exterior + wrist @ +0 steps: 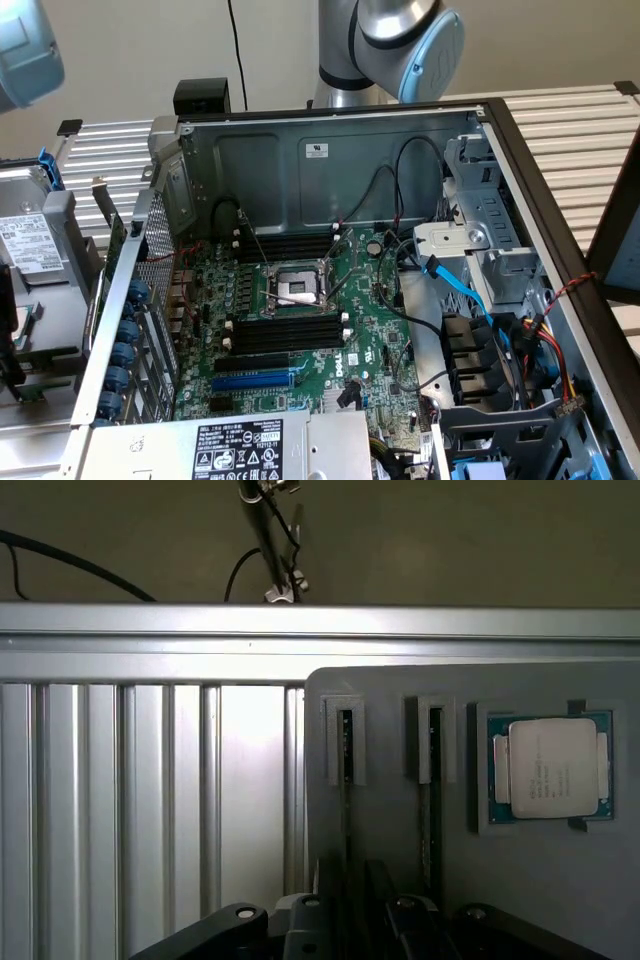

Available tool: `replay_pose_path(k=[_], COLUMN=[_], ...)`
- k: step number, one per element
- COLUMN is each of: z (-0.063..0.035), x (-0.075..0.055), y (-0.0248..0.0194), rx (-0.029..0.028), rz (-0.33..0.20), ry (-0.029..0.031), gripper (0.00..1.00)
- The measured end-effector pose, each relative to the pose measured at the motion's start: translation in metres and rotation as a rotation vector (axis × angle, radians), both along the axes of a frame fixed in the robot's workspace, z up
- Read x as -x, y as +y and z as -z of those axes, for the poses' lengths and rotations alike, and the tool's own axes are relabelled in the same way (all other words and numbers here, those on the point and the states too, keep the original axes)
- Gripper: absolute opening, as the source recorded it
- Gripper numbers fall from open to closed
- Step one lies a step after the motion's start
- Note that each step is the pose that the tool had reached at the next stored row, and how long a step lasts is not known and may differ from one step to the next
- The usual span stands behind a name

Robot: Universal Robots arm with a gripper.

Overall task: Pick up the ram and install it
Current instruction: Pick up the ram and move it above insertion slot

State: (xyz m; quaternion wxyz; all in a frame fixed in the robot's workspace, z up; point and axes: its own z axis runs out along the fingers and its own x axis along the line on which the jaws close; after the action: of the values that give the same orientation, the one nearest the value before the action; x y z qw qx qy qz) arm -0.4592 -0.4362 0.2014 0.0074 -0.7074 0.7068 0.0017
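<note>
Two ram sticks stand on edge in the narrow slots of a grey holder block (pixel 400 685), one (pixel 346 770) beside the other (pixel 433 780); I see only their thin dark top edges. My gripper (pixel 385 925) hangs directly above that block, its black fingers close together, with nothing between them. In the exterior view the open computer case (pixel 330 150) lies on the table, with black memory slots (pixel 285 245) behind the processor socket (pixel 297 285) and more black slots (pixel 285 335) in front of it.
A processor chip (pixel 548 770) sits in a recess of the same grey block. Ribbed aluminium table (pixel 150 780) surrounds it. In the case, loose cables (pixel 455 285) and a drive cage (pixel 480 230) crowd the exterior view's right. An arm joint (pixel 25 50) hangs at the upper left.
</note>
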Motion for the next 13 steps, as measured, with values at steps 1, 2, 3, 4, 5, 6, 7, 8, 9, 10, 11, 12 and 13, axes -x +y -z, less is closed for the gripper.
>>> replay_pose_path(k=[1,2,3,4,5,6,7,8,9,10,11,12,13], z=[0.0000,0.0000,0.0001,0.0001,0.0001,0.0001,0.0001,0.0001,0.0001,0.0001,0.0001,0.0001,0.0001], x=[0.0000,0.0000,0.0000,0.0000,0.0000,0.0000,0.0000,0.0000,0.0000,0.0000,0.0000,0.0000,0.0000], y=[0.0000,0.0000,0.0000,0.0000,0.0000,0.0000,0.0000,0.0000,0.0000,0.0000,0.0000,0.0000,0.0000], rx=[0.0000,0.0001,0.0000,0.0000,0.0000,0.0000,0.0000,0.0000,0.0000,0.0000,0.0000,0.0000,0.0000], rz=[-0.008,-0.016,-0.018,-0.018,-0.018,-0.018,-0.018,-0.018,-0.018,-0.018,-0.018,-0.018,-0.018], ry=[0.0000,0.0000,-0.0001,-0.0001,-0.0001,-0.0001,-0.0001,-0.0001,-0.0001,-0.0001,-0.0001,-0.0001,-0.0001], gripper=[0.26,0.26,0.26,0.26,0.26,0.26,0.26,0.25,0.25,0.17,0.17,0.17,0.17])
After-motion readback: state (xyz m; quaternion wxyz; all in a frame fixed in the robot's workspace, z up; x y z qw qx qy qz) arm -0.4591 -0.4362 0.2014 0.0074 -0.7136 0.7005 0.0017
